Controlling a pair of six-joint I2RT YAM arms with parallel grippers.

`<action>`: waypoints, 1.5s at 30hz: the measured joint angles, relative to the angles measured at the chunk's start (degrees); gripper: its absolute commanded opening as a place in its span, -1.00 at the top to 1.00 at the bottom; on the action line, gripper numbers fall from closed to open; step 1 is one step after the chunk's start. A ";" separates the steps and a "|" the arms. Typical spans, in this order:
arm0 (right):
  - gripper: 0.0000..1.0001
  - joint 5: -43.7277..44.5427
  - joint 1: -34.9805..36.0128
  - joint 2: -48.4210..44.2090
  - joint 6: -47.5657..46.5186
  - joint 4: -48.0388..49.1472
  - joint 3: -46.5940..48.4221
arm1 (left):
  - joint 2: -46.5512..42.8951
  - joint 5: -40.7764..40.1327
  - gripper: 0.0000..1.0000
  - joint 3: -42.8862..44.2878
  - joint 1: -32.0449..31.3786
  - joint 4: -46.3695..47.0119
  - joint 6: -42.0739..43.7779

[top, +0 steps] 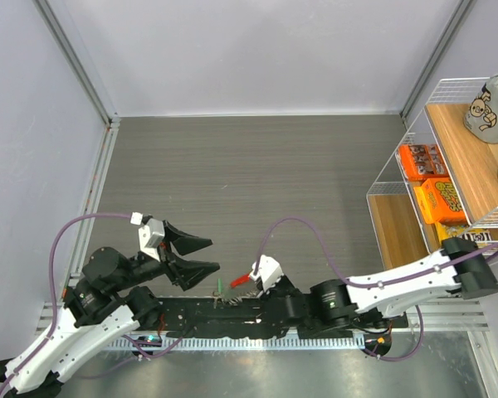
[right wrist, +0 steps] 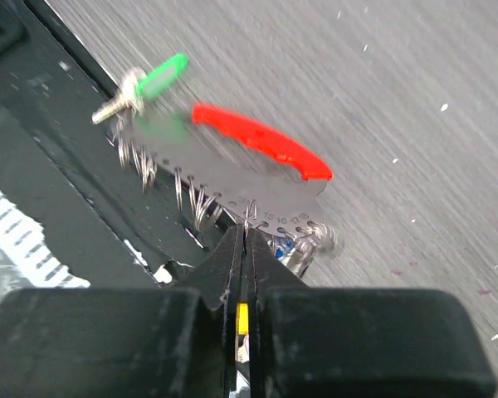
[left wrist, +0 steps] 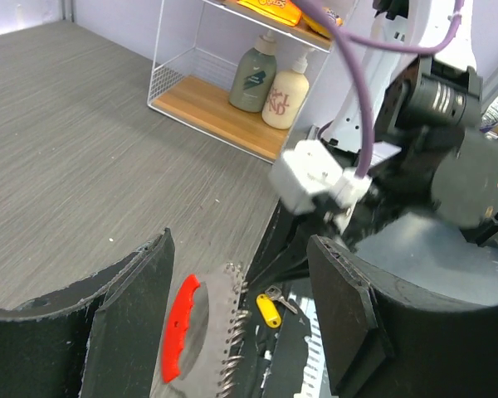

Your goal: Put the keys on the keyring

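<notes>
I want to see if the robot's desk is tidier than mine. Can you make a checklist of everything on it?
Surface: grey wood-grain table, with a black strip along the near edge.
Job's things: green-tagged key, yellow-tagged key, a red-handled grey keyring edged with wire loops, and a blue bit too blurred to name.
Clutter: nothing seen.
Grippers: left gripper open and empty; right gripper shut, tips at a wire loop, grip unclear.
Cables: purple cables arch over each arm.
Surroundings: wire shelf on the right with snack boxes and bottles.
</notes>
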 measured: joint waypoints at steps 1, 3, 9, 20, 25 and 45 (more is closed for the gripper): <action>0.89 0.04 -0.17 -1.79 -0.70 -0.07 -0.02 | 0.13 0.13 -0.42 0.02 0.00 0.04 -0.07; 0.89 -0.31 -0.87 -6.38 -2.86 -0.11 -0.35 | 0.48 0.44 -0.42 0.02 0.00 0.24 -0.22; 0.89 -4.85 -5.09 -18.40 -9.86 -0.26 -1.42 | 1.44 1.25 -0.43 0.57 0.00 1.11 -1.31; 0.89 -22.03 -11.85 -27.74 -23.71 -2.58 6.69 | 4.66 6.08 -0.43 1.64 0.00 8.46 -4.17; 0.89 -28.89 -13.05 -24.15 -28.61 -3.65 13.84 | 8.02 9.16 -0.43 1.64 0.00 14.27 -5.66; 0.89 -49.48 -18.99 -14.73 -33.59 -7.80 30.05 | 16.39 27.50 0.03 1.64 0.00 33.53 -11.91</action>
